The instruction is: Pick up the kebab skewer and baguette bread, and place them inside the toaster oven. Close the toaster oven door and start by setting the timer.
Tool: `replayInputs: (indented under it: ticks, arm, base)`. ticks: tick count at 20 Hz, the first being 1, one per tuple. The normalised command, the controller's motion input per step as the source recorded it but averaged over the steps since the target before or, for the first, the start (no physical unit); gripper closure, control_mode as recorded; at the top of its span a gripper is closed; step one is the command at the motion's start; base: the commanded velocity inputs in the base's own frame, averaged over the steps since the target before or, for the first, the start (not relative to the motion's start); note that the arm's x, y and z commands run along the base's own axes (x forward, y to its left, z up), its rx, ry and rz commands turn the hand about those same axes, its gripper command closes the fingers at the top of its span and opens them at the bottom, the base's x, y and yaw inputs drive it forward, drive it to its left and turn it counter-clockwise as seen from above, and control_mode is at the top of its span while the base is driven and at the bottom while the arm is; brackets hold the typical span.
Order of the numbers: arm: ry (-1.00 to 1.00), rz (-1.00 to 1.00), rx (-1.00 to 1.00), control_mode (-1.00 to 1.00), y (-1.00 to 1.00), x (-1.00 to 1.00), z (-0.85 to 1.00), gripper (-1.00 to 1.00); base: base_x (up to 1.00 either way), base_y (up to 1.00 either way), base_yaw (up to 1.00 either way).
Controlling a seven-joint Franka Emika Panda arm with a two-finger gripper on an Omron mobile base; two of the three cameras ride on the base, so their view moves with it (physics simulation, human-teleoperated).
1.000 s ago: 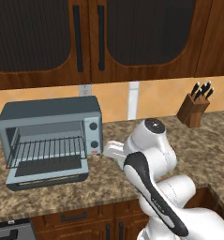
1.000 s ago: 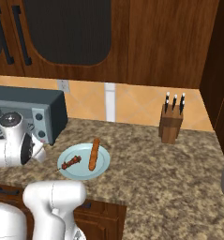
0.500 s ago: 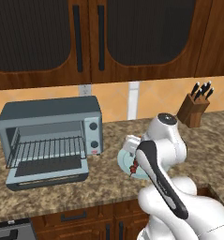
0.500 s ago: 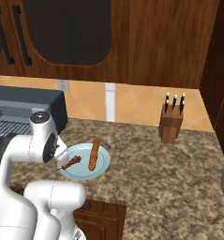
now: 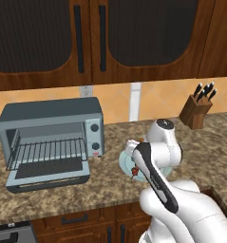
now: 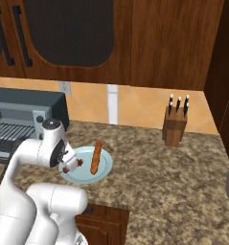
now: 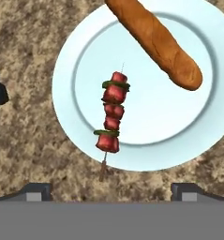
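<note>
The kebab skewer [image 7: 112,115] lies on a pale blue plate [image 7: 66,93], its red meat chunks in a short row. Beside it on the same plate rests the baguette bread [image 7: 155,42], long and orange-brown. My gripper [image 7: 111,190] hangs open right above the plate, pointing down at the skewer, with nothing between its fingers. From the right base view the hand [image 6: 67,160] covers the plate's left part, next to the baguette bread [image 6: 95,157]. The toaster oven [image 5: 51,128] stands to the left, and its door [image 5: 48,178] lies folded down, open, baring the wire rack.
A wooden knife block [image 5: 195,111] stands at the back right by the wall. The oven's round knobs [image 5: 94,127] face the plate side. Dark wall cabinets hang above. Speckled counter stretches right of the plate [image 6: 104,170].
The arm has swung right from beside the toaster oven to over the plate and lowered toward the skewer. The jaws have stayed open.
</note>
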Motion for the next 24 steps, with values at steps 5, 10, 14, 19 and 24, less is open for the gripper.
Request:
replayInputs:
  ticks: [5, 10, 14, 19, 24]
  arm:
    - [0.04, 0.0, -0.07, -1.0, 0.0, 0.32, -0.54, -1.0]
    - [0.03, 0.0, -0.04, -1.0, 0.0, 0.16, -0.71, -1.0]
    - [0.03, 0.0, 0.0, -1.0, -0.01, 0.0, -0.6, -1.0]
    - [0.05, 0.0, 0.0, -1.0, 0.0, 0.03, -0.62, -1.0]
    - [0.03, 0.0, 0.0, -1.0, -0.08, 0.01, -0.5, -1.0]
  base:
    - [0.0, 0.0, 0.0]
    - [0.0, 0.0, 0.0]
    - [0.0, 0.0, 0.0]
    - [0.0, 0.0, 0.0]
    - [0.0, 0.0, 0.0]
